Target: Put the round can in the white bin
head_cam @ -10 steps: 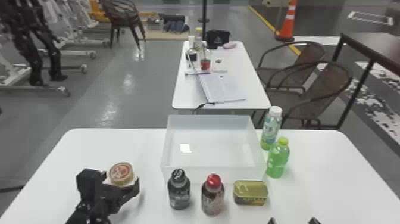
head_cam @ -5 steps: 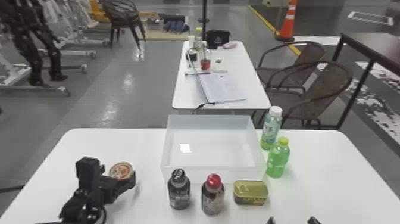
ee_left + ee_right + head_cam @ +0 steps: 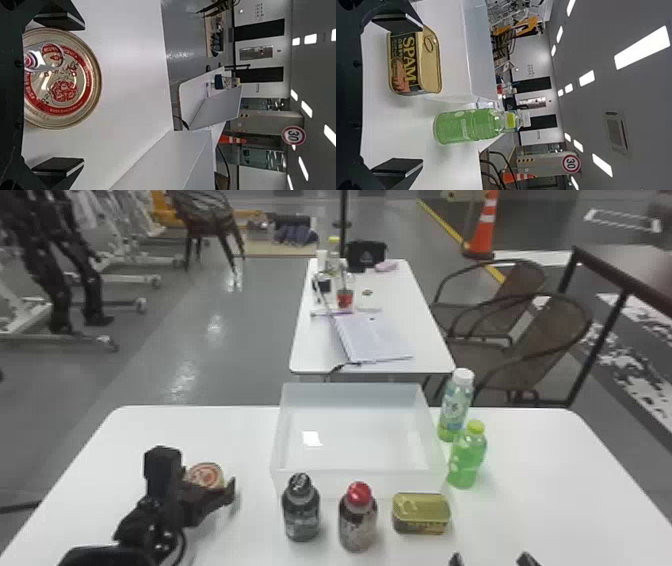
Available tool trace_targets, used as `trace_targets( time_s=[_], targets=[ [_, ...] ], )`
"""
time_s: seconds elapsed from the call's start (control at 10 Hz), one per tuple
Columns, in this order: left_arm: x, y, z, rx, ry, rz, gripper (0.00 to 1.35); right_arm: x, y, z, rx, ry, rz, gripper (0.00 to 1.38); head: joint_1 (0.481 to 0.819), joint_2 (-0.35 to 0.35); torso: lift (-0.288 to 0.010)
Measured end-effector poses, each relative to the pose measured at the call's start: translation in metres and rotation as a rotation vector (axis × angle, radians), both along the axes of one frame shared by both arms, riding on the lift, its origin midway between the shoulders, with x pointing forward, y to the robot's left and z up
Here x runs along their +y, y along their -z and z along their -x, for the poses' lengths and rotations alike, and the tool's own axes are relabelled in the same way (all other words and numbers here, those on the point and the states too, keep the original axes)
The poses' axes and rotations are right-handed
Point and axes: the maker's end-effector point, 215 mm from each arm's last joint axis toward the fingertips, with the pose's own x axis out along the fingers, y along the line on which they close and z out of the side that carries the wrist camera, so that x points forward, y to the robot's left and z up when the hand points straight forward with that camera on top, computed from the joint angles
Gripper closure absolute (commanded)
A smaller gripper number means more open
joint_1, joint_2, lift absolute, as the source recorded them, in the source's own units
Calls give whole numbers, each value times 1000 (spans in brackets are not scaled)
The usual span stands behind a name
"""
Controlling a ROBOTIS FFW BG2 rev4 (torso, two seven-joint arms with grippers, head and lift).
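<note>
My left gripper [image 3: 207,490] is at the table's left part in the head view, its fingers around the near side of the round can [image 3: 206,475]. In the left wrist view, the round can [image 3: 63,81], gold with a red ring, lies between the spread fingers of the left gripper [image 3: 59,95], with a gap to the lower one. The white bin [image 3: 357,485] stands at the table's middle, right of the can. My right gripper [image 3: 492,561] is parked at the bottom edge; in the right wrist view, the right gripper [image 3: 397,99] has its fingers wide apart and holds nothing.
In front of the bin stand a black-capped bottle [image 3: 301,510], a red-capped bottle [image 3: 358,517] and a rectangular gold can [image 3: 421,512]. Two green bottles, one white-capped [image 3: 456,405] and one yellow-capped [image 3: 468,455], stand at its right. Another table [image 3: 425,340] is behind.
My left gripper and its wrist have shifted and turned beside the round can, with the wrist rising left of it in the head view. The can seems to stay in place. The right gripper has kept still.
</note>
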Motion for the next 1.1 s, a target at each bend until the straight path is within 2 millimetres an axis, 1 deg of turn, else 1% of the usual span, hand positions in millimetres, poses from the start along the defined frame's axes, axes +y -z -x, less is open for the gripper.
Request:
trace_targets(
  time_s=[0.1, 0.2, 0.3, 0.4, 0.6, 0.7, 0.8, 0.9, 1.0, 1.1],
  targets=[
    [3, 3, -1, 14, -2, -14, 403, 0, 0, 0, -1, 0, -1, 101, 549, 0, -100],
    [8, 4, -2, 22, -11, -25, 843, 0, -1, -1, -2, -1, -1, 101, 549, 0, -100],
    [14, 3, -2, 13, -27, -35, 829, 0, 0, -1, -1, -1, -2, 101, 549, 0, -100],
    [15, 3, -1, 8, -34, -38, 829, 0, 0, 0, 1, 0, -3, 101, 549, 0, -100],
    [11, 3, -2, 9, -33, -41, 829, -1, 1, 1, 2, 0, -3, 101, 549, 0, -100],
    [10, -3, -3, -4, -30, -47, 829, -1, 1, 1, 2, 0, -3, 101, 549, 0, -100],
    [10, -21, -6, -35, -27, -69, 831, -1, 1, 1, 3, 0, -3, 101, 549, 0, -100],
    [9, -48, -11, -77, -25, -91, 829, -1, 1, 1, 3, 0, -4, 101, 549, 0, -100],
    [4, -74, -17, -116, -21, -92, 829, -1, 1, 1, 3, 1, -4, 101, 549, 0, -100],
    [-9, -99, -23, -150, -6, -65, 829, -1, 2, 1, 4, 1, -5, 102, 549, 0, -100]
  ],
)
